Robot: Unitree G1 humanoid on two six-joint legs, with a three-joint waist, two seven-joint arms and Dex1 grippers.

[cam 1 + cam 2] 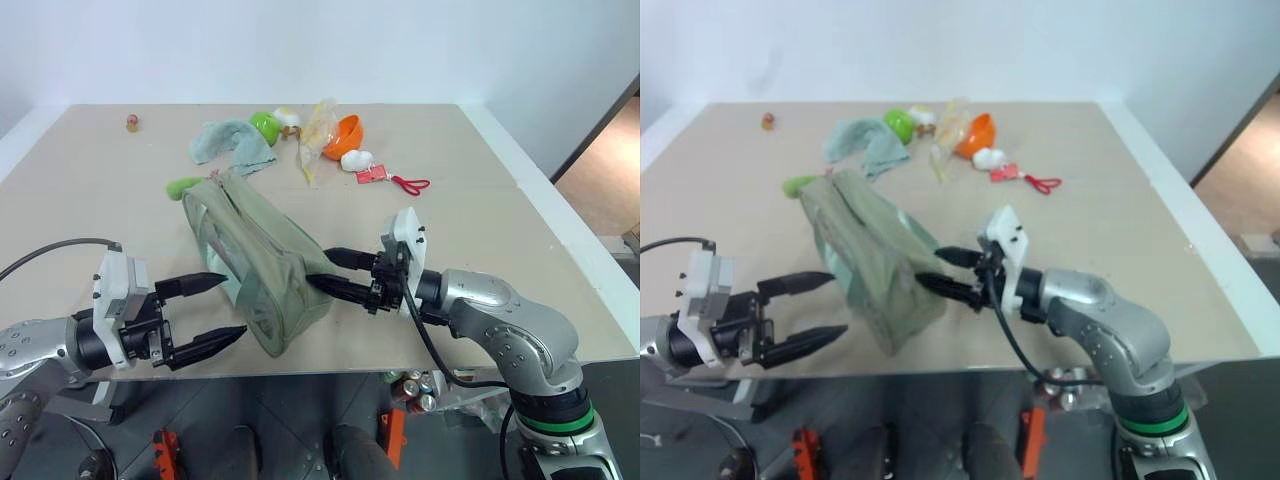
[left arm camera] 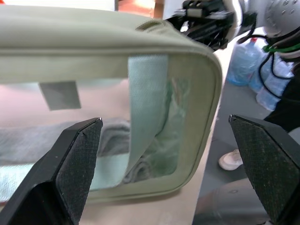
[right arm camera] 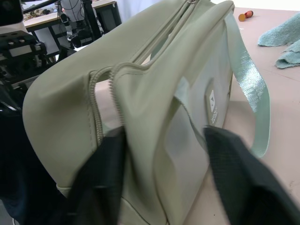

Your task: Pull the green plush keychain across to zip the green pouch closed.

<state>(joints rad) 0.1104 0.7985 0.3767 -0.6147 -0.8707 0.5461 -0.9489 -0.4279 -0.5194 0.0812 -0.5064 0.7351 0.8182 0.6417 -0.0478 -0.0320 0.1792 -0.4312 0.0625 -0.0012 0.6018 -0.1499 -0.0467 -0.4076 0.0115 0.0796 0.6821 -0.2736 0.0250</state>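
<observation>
Right wrist view: right gripper (image 3: 164,183) pinching near end of green pouch (image 3: 154,103) — fingers either side of fabric by open zipper. Small label on pouch side, writing unreadable. Head view adds green plush keychain (image 1: 185,185) at far end on table (image 1: 500,250); left gripper (image 1: 215,308) gaping wide beside pouch, holding nothing.

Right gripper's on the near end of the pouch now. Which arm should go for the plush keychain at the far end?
Probably left. The right gripper is pinching the green pouch at its near end, steadying it. The left gripper is open and free, and the green plush keychain lies at the pouch's far left corner, on its side.
</observation>
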